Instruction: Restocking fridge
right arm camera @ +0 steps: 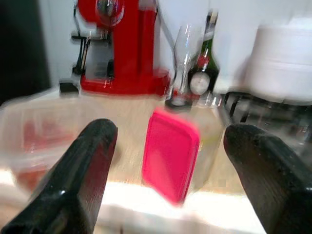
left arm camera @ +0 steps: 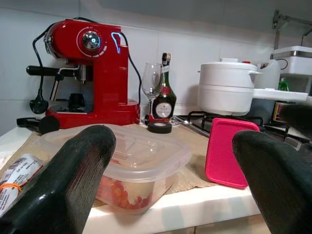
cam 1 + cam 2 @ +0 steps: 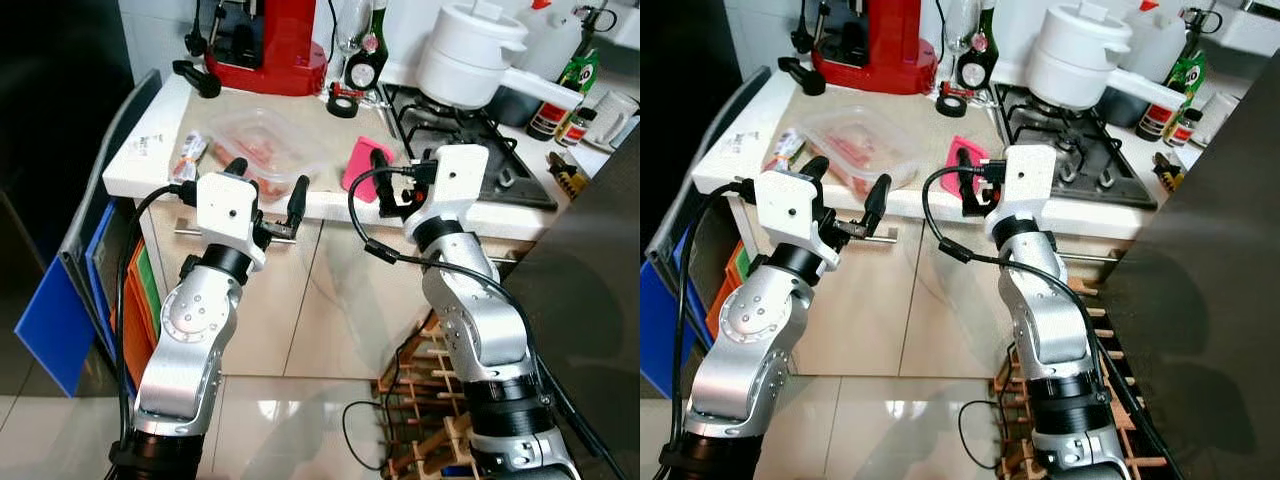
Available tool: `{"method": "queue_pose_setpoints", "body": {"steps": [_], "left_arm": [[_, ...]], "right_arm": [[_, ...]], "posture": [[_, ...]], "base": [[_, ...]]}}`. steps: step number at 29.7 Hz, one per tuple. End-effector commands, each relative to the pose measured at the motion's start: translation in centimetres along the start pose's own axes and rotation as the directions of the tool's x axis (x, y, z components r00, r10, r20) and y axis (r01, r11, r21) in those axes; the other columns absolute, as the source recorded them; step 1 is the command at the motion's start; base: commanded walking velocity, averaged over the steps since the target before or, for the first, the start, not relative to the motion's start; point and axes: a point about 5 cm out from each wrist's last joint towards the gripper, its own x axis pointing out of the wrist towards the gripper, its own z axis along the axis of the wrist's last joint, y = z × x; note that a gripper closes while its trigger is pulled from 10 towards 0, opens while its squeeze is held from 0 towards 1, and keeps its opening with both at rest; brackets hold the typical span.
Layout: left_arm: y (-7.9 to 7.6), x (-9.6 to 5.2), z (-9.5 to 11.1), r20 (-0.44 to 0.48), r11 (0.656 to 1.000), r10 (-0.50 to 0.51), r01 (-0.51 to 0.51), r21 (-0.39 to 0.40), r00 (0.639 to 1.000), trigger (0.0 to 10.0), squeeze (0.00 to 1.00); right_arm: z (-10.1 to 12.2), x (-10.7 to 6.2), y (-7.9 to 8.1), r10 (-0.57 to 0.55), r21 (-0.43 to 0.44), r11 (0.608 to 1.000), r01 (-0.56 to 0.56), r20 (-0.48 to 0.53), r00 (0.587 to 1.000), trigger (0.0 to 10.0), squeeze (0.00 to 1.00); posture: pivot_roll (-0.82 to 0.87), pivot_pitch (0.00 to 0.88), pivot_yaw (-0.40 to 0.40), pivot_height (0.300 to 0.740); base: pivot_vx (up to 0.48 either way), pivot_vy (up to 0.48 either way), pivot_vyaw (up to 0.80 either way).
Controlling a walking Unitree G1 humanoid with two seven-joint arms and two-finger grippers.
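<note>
A clear plastic container (image 3: 262, 148) with red food inside sits near the front of the white counter (image 3: 135, 160). A pink lid (image 3: 360, 168) lies to its right, and a small wrapped packet (image 3: 188, 155) to its left. My left gripper (image 3: 268, 182) is open above counter height, just in front of the container (image 2: 122, 161), with nothing between its fingers. My right gripper (image 3: 395, 180) is open too, right in front of the pink lid (image 1: 170, 151) at the counter's front edge. It is holding nothing.
At the back of the counter stand a red espresso machine (image 3: 265, 40), a wine glass, a dark bottle (image 2: 165, 95) and a tape roll (image 3: 343, 102). A white pot (image 3: 470, 55) sits on the gas hob. Blue folders (image 3: 70, 300) lean at the left; a wooden rack (image 3: 425, 400) stands on the floor.
</note>
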Motion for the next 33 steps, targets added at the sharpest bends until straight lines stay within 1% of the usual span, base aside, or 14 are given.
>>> {"method": "queue_pose_setpoints", "body": {"steps": [1,3,9,11,13,15,16,20,23,25,26,27,30,33], "left_arm": [[-0.7,0.3,0.5,0.033,0.999,-0.041,0.041,-0.012,0.999,10.0,0.0],[-0.7,0.3,0.6,0.04,0.999,-0.044,0.045,-0.008,0.998,10.0,0.0],[-0.9,0.5,1.1,0.063,0.998,-0.055,0.055,0.009,0.996,10.0,0.0],[-1.0,0.5,1.2,0.069,0.998,-0.06,0.06,0.011,0.996,10.0,0.0],[-1.0,0.5,1.4,0.082,0.998,-0.067,0.066,0.018,0.994,10.0,0.0],[-1.1,0.4,1.6,0.096,0.997,-0.074,0.073,0.018,0.993,10.0,0.0],[-1.1,0.4,1.7,0.1,0.997,-0.077,0.075,0.017,0.992,10.0,0.0],[-1.2,0.6,2.0,0.115,0.998,-0.065,0.065,0.006,0.991,10.0,0.0],[-0.9,0.7,2.1,0.119,0.999,-0.033,0.033,0.003,0.992,10.0,0.0],[-0.7,0.7,2.1,0.122,1.0,-0.022,0.023,-0.002,0.992,10.0,0.0],[-0.7,0.7,2.1,0.122,1.0,-0.022,0.023,-0.002,0.992,10.0,0.0],[-0.6,0.7,2.1,0.122,1.0,-0.021,0.022,-0.002,0.992,10.0,0.0],[-0.6,0.6,2.1,0.118,1.0,-0.017,0.018,-0.003,0.993,10.0,0.0],[-0.6,0.5,1.9,0.112,1.0,-0.018,0.018,-0.004,0.994,10.0,0.0]], "right_arm": [[-0.4,-0.4,-0.9,-0.018,0.022,1.0,0.02,-0.053,0.998,10.0,0.0],[-0.8,-0.4,-0.8,-0.012,0.025,1.0,0.014,-0.081,0.997,10.0,0.0],[-0.5,-0.2,-0.2,0.011,0.04,0.999,-0.008,-0.093,0.996,10.0,0.0],[-0.3,-0.1,-0.2,0.01,0.035,0.999,-0.007,-0.081,0.997,10.0,0.0],[0.5,0.0,-0.1,0.006,0.01,1.0,-0.006,-0.025,1.0,10.0,0.0],[2.2,0.0,-0.2,-0.014,-0.064,0.998,0.02,0.097,0.995,10.0,0.0],[2.8,-0.1,-0.2,-0.019,-0.086,0.996,0.031,0.137,0.99,10.0,0.0],[4.4,-0.2,0.2,-0.002,-0.141,0.989,0.036,0.237,0.971,10.0,0.0],[4.9,-0.4,0.6,0.021,-0.164,0.986,0.024,0.273,0.962,10.0,0.0],[5.3,-0.9,0.9,0.04,-0.192,0.981,0.021,0.31,0.95,10.0,0.0],[5.3,-0.9,0.9,0.04,-0.192,0.981,0.021,0.31,0.95,10.0,0.0],[5.7,-1.3,1.0,0.048,-0.198,0.98,0.021,0.339,0.94,10.0,0.0],[6.9,-1.9,1.2,0.071,-0.205,0.979,0.012,0.392,0.917,10.0,0.0],[7.3,-2.0,1.2,0.081,-0.196,0.981,-0.001,0.401,0.912,10.0,0.0]], "posture": [[0.14,0.0,-0.15,0.74],[0.14,0.0,-0.15,0.74],[0.15,0.0,-0.152,0.74],[0.15,0.0,-0.152,0.74],[0.15,0.0,-0.152,0.74],[0.15,0.0,-0.152,0.74],[0.15,0.0,-0.152,0.74],[0.15,0.0,-0.152,0.74],[0.15,0.0,-0.154,0.74],[0.15,0.0,-0.155,0.74],[0.15,0.0,-0.155,0.74],[0.15,0.0,-0.153,0.74],[0.14,0.0,-0.151,0.74],[0.14,0.0,-0.15,0.74]], "base": [[0.296,0.0,0.0],[0.472,0.0,0.0],[0.472,0.0,0.0],[0.472,0.0,0.0],[0.472,0.0,0.0],[0.472,0.0,0.0],[0.472,0.0,0.0],[0.461,0.0,0.0],[0.146,0.0,0.0],[0.0,0.0,0.0],[0.0,0.0,0.0],[0.0,0.0,0.0],[0.0,0.0,0.0],[0.0,0.0,0.0]]}}
